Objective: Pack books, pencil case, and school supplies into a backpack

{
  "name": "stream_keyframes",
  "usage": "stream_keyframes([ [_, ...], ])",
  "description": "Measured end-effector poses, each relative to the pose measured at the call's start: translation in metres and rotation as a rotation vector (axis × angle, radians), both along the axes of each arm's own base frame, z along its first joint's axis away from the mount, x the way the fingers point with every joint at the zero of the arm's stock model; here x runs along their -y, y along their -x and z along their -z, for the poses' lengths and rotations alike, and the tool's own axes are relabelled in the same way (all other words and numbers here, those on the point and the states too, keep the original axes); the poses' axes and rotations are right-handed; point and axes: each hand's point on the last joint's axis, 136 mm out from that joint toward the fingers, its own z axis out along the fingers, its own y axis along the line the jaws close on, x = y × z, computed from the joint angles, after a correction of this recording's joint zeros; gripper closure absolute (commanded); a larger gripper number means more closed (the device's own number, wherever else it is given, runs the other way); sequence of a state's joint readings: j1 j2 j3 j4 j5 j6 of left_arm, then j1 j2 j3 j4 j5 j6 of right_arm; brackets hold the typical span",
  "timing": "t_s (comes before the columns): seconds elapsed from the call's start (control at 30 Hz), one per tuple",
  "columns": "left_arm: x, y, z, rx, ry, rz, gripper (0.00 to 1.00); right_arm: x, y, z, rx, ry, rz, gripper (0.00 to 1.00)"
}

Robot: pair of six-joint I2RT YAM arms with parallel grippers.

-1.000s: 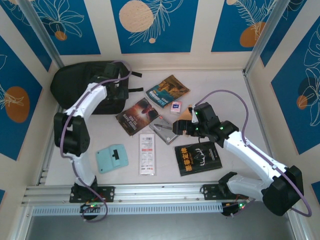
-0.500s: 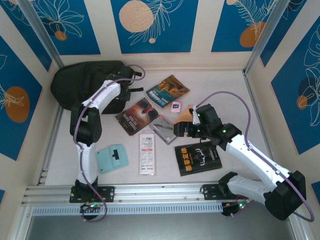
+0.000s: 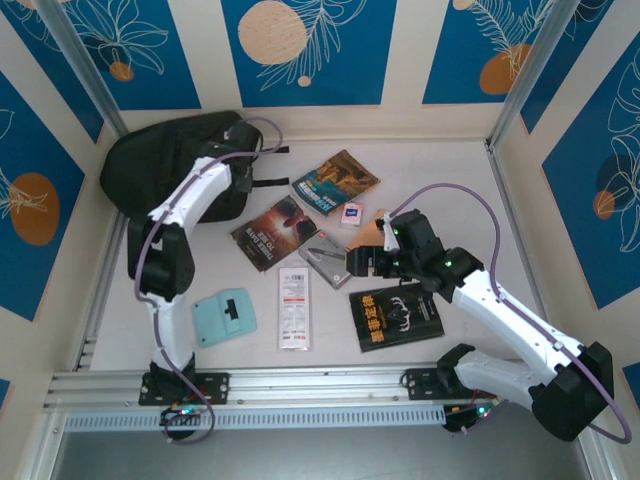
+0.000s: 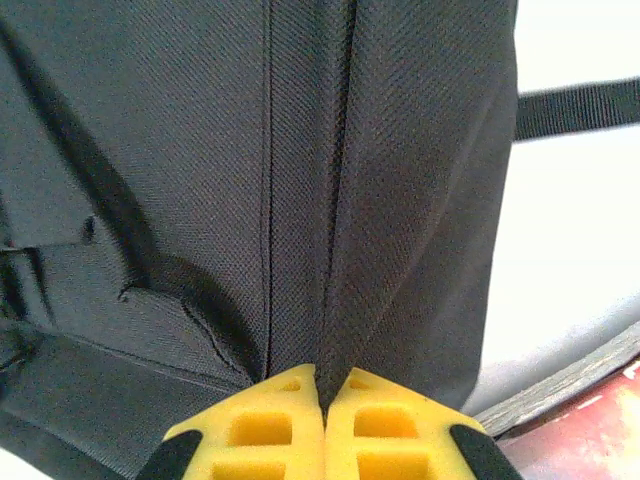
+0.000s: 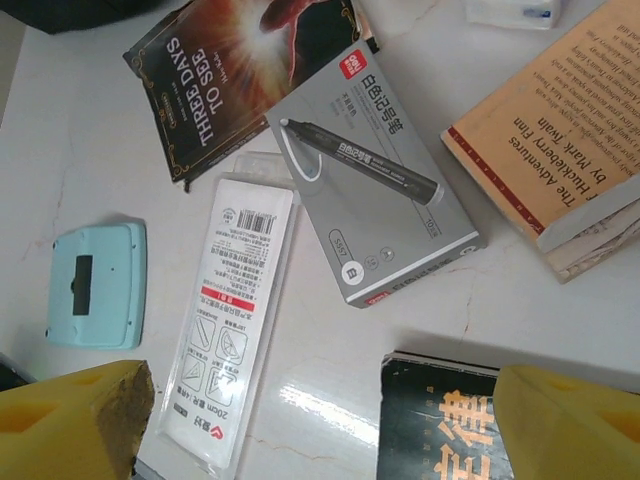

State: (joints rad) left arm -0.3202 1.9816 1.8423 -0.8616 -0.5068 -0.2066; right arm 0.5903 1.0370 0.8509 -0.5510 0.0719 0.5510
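My left gripper [image 4: 322, 400] is shut on a raised fold of the black backpack [image 4: 250, 180], which lies at the back left [image 3: 170, 160]. My right gripper [image 5: 320, 430] hangs open above the table, between the white packet [image 5: 230, 310] and the black book with gold print [image 5: 440, 420]. Beyond it lie the grey case [image 5: 375, 190], the dark brown book [image 5: 250, 70] and the orange book [image 5: 560, 160]. The teal piece [image 3: 224, 316], the blue-and-orange book [image 3: 335, 182] and the tiny white-pink box [image 3: 351, 214] rest on the table.
A backpack strap [image 4: 580, 105] trails right over the white table top [image 3: 450, 190]. An aluminium rail [image 3: 300, 385] runs along the near edge, and patterned walls stand on three sides.
My left gripper has closed on the backpack fabric, and the bag still lies at the back left. My right gripper has barely moved over the items.
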Motion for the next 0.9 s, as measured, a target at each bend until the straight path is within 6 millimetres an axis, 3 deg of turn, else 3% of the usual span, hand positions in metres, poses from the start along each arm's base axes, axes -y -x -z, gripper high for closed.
stream_keyframes([
  [0.2, -0.014, 0.028, -0.096, 0.19, 0.06, -0.016, 1.0, 0.0, -0.003, -0.014, 0.027, 0.007, 0.007, 0.11],
  [0.33, -0.002, 0.048, -0.13, 0.249, 0.198, 0.026, 1.0, 0.005, -0.006, -0.015, 0.019, 0.004, 0.041, 0.11],
  [0.53, 0.054, 0.073, -0.13, 0.169, 0.384, 0.174, 1.0, 0.019, -0.014, -0.015, -0.023, -0.033, 0.121, 0.11],
  [0.7, 0.131, 0.112, -0.122, 0.052, 0.51, 0.358, 1.0, 0.041, -0.024, -0.026, -0.035, -0.107, 0.225, 0.11],
  [0.8, 0.164, 0.133, -0.121, 0.005, 0.561, 0.443, 1.0, 0.052, -0.026, -0.029, -0.039, -0.126, 0.269, 0.11],
  [0.9, 0.182, 0.147, -0.119, -0.015, 0.553, 0.49, 1.0, 0.061, -0.025, -0.03, -0.05, -0.13, 0.303, 0.11],
])
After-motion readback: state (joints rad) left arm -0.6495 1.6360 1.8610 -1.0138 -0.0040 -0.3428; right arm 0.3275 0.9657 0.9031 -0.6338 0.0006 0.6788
